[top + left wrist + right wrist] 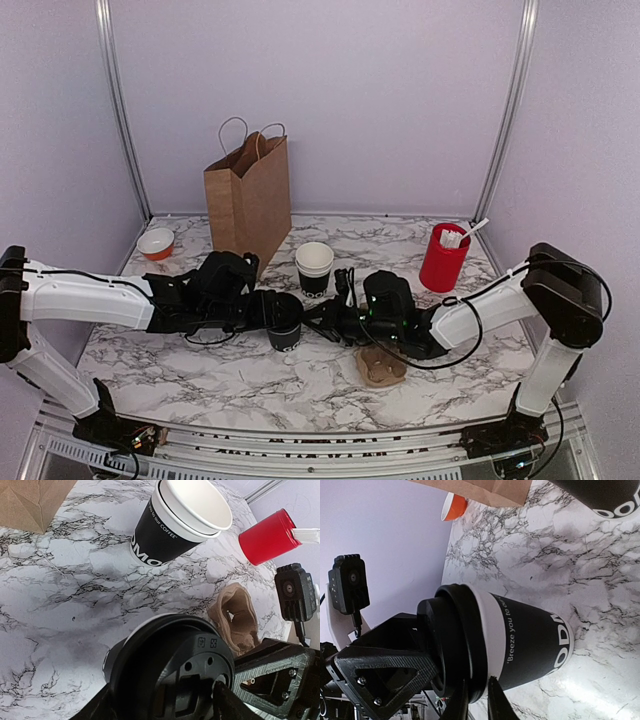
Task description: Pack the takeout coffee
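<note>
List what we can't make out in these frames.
- Paper bag interior: top view, its own walls hide it.
- Right tool grip on lid: right wrist, fingertips cut by bottom edge.
- Takeout coffee contents: lid covers it, all views.
- Red cup sticks: left wrist, cut by right edge.

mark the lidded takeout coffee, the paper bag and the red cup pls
takeout coffee (535,642): right wrist view, on its black side wall.
paper bag (250,200): top external view, on its front face.
red cup (441,265): top external view, on its side wall.
</note>
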